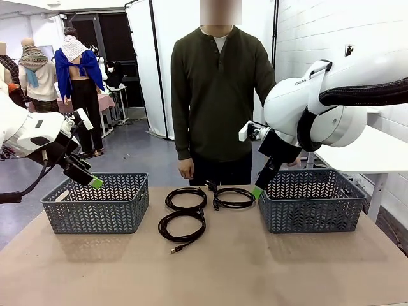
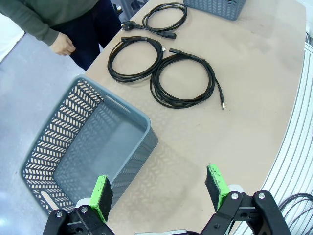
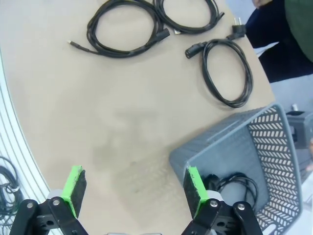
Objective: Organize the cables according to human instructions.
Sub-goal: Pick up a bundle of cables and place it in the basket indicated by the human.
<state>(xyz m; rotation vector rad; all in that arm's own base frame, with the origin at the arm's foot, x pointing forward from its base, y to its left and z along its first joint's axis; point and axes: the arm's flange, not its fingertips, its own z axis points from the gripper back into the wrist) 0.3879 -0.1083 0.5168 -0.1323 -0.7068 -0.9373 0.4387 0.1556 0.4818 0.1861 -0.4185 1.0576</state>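
Broad tan table beneath both arms, the human standing at its far edge in dark olive. Grey lattice left basket just beyond the left gripper, right basket just beyond the right gripper, partly under one pad. Both sets of green-padded fingers spread wide, gripping nothing. Well ahead of the fingertips, three of the cables lying flat on the tabletop: thin black cords in round coils, close together, small plug ends sticking out. A fourth coil inside the right basket, near that gripper's fingers.
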